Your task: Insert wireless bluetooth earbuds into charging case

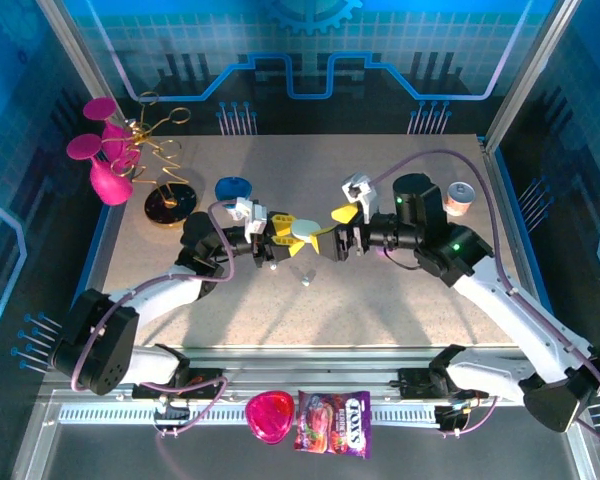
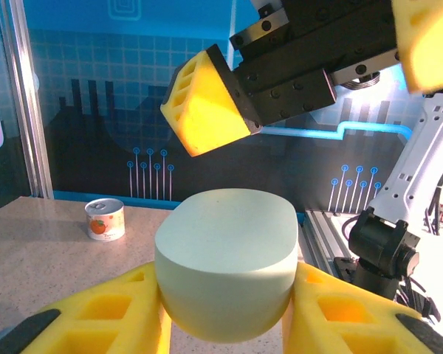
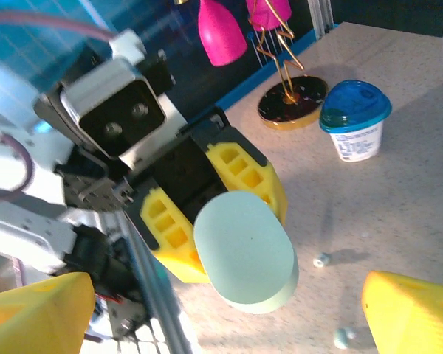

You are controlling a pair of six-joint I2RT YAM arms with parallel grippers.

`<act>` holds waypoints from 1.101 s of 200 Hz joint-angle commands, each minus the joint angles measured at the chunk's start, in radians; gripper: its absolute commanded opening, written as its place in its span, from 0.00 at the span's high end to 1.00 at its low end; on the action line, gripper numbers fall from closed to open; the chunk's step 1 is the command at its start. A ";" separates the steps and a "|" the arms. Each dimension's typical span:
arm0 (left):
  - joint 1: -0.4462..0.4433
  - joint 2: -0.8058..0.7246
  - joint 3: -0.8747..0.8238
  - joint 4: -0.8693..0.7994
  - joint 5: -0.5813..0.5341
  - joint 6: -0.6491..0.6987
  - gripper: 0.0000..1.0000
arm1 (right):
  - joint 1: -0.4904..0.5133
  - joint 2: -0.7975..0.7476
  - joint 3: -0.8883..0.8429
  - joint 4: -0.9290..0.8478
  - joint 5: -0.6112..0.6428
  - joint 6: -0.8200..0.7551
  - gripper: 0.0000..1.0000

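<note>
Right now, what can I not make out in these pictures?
- Mint case: left wrist view, lower sides hidden by the left gripper.
- Earbuds on the table: right wrist view, too small and blurred to tell their shape.
- Small can: left wrist view, label too small to read.

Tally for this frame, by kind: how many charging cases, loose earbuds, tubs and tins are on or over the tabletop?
mint case: 1
earbuds: 2
blue-lidded tub: 1
tin: 1
Total: 5
</note>
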 commanded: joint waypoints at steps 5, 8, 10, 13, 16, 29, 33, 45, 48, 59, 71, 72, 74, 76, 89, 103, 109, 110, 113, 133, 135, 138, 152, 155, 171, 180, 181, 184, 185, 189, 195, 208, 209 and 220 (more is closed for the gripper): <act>0.007 -0.024 -0.004 -0.003 0.027 -0.007 0.63 | 0.042 0.050 0.065 -0.158 0.152 -0.183 0.06; 0.007 -0.024 -0.004 0.001 0.027 -0.010 0.63 | 0.044 0.054 0.068 -0.159 0.154 -0.187 0.06; 0.007 -0.024 -0.004 0.003 0.028 -0.011 0.63 | 0.046 0.056 0.070 -0.160 0.155 -0.188 0.06; 0.007 -0.024 -0.006 0.007 0.029 -0.014 0.63 | 0.046 0.060 0.073 -0.161 0.158 -0.189 0.06; 0.007 -0.026 -0.006 0.007 0.030 -0.015 0.63 | 0.047 0.064 0.076 -0.161 0.159 -0.189 0.06; 0.007 -0.028 -0.005 0.009 0.033 -0.021 0.63 | 0.048 0.074 0.083 -0.155 0.164 -0.186 0.06; 0.007 -0.029 -0.006 0.009 0.034 -0.020 0.63 | 0.048 0.077 0.084 -0.153 0.164 -0.187 0.06; 0.007 -0.033 -0.007 0.008 0.035 -0.021 0.63 | 0.050 0.084 0.091 -0.150 0.165 -0.187 0.06; 0.007 -0.035 -0.007 0.008 0.035 -0.020 0.63 | 0.050 0.086 0.092 -0.152 0.165 -0.188 0.06; 0.007 -0.039 -0.010 0.006 0.036 -0.019 0.63 | 0.050 0.092 0.096 -0.152 0.167 -0.189 0.06; 0.007 -0.043 -0.011 0.004 0.037 -0.017 0.63 | 0.050 0.097 0.100 -0.152 0.178 -0.188 0.06; 0.007 -0.043 -0.010 0.004 0.038 -0.017 0.63 | 0.049 0.098 0.101 -0.152 0.178 -0.188 0.06; 0.007 -0.043 -0.011 0.004 0.038 -0.017 0.63 | 0.050 0.098 0.102 -0.152 0.180 -0.189 0.06; 0.007 -0.044 -0.010 0.003 0.038 -0.018 0.63 | 0.049 0.099 0.103 -0.153 0.183 -0.189 0.06; 0.007 -0.046 -0.010 0.000 0.040 -0.018 0.63 | 0.049 0.099 0.104 -0.151 0.195 -0.187 0.06; 0.007 -0.049 -0.011 0.004 0.043 -0.016 0.63 | 0.050 0.091 0.104 -0.138 0.232 -0.175 0.07; 0.007 -0.050 -0.012 0.006 0.047 -0.016 0.63 | 0.050 0.086 0.104 -0.134 0.252 -0.170 0.07; 0.007 -0.050 -0.013 0.006 0.048 -0.016 0.63 | 0.050 0.085 0.104 -0.133 0.255 -0.168 0.07; 0.007 -0.050 -0.012 0.008 0.050 -0.014 0.63 | 0.050 0.083 0.105 -0.131 0.262 -0.165 0.08; 0.007 -0.050 -0.015 0.015 0.059 -0.016 0.63 | 0.050 0.065 0.108 -0.116 0.293 -0.143 0.08; 0.007 -0.049 -0.016 0.015 0.059 -0.016 0.63 | 0.050 0.063 0.108 -0.111 0.294 -0.141 0.08; 0.007 -0.050 -0.017 0.015 0.059 -0.015 0.63 | 0.050 0.060 0.108 -0.108 0.298 -0.140 0.08; 0.007 -0.049 -0.018 0.016 0.061 -0.013 0.63 | 0.050 0.049 0.108 -0.098 0.307 -0.132 0.08; 0.007 -0.050 -0.018 0.017 0.061 -0.013 0.63 | 0.050 0.047 0.109 -0.098 0.310 -0.129 0.09; 0.007 -0.049 -0.021 0.031 0.064 -0.019 0.63 | 0.048 0.046 0.110 -0.098 0.324 -0.126 0.08; 0.007 -0.049 -0.025 0.037 0.064 -0.018 0.63 | 0.044 0.047 0.112 -0.099 0.330 -0.122 0.09; 0.007 -0.049 -0.025 0.038 0.064 -0.019 0.63 | 0.044 0.047 0.112 -0.100 0.330 -0.121 0.09; 0.007 -0.049 -0.027 0.042 0.064 -0.019 0.63 | 0.044 0.048 0.113 -0.100 0.331 -0.120 0.09; 0.007 -0.049 -0.028 0.042 0.064 -0.019 0.63 | 0.044 0.048 0.113 -0.100 0.332 -0.119 0.09; 0.007 -0.050 -0.030 0.046 0.062 -0.019 0.63 | 0.044 0.048 0.115 -0.102 0.333 -0.115 0.09; 0.007 -0.051 -0.035 0.051 0.060 -0.017 0.63 | 0.042 0.047 0.118 -0.105 0.333 -0.111 0.09; 0.007 -0.052 -0.042 0.053 0.055 -0.010 0.62 | 0.040 0.039 0.118 -0.095 0.316 -0.103 0.09; 0.007 -0.052 -0.042 0.052 0.055 -0.010 0.62 | 0.040 0.038 0.118 -0.094 0.315 -0.102 0.09; 0.007 -0.052 -0.046 0.055 0.053 -0.004 0.62 | 0.038 0.024 0.114 -0.082 0.304 -0.087 0.09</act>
